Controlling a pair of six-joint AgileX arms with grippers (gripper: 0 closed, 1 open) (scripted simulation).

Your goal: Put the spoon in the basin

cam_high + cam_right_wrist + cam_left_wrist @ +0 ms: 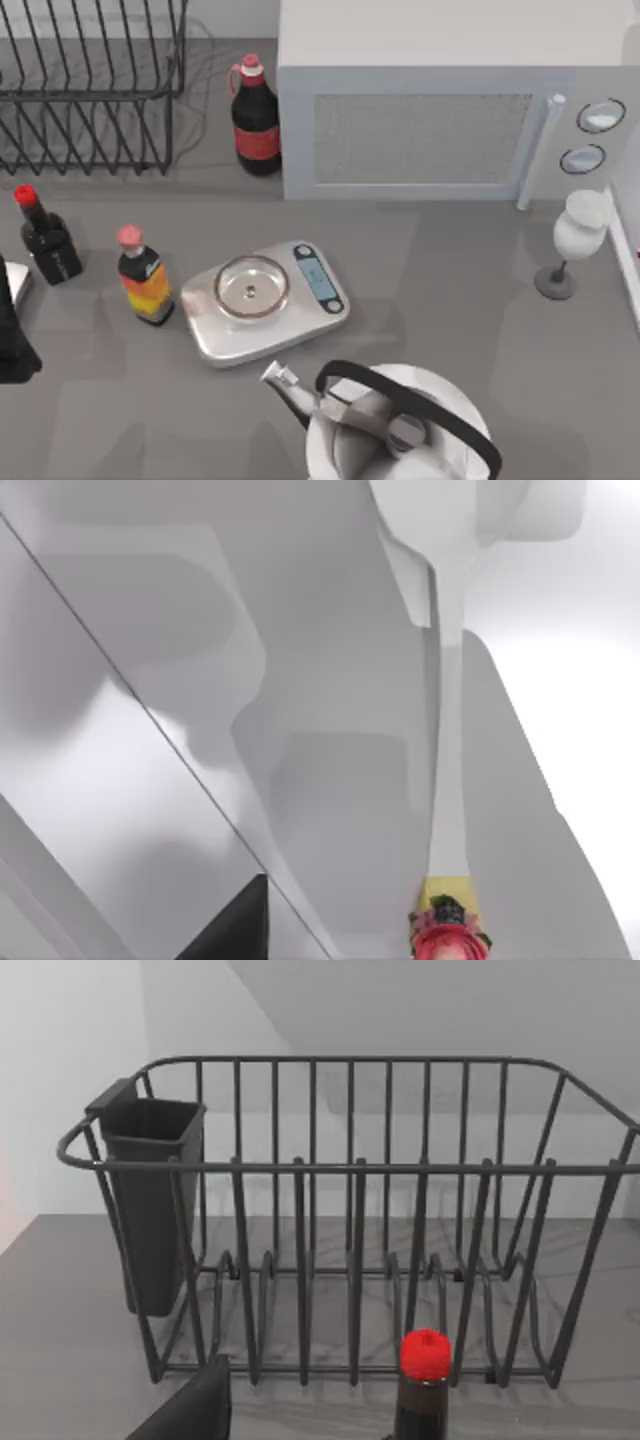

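Kettle (400, 425) looms nearest — scale (265, 300) and sauce bottle (145, 277) just behind.

Left arm (12, 335) sat at the worktop's (450, 270) left edge, towards the near-left corner, as a dark block cut off by the border of the top view. Left gripper (190, 1412): one dark angled part of it rose into the lower margin of the left wrist view, low over the worktop and level, facing the back-left corner. Right gripper (236, 926): one dark wedge of it showed at the lower margin of the right wrist view, pitched steeply. Could not tell for either gripper how the jaws stood.
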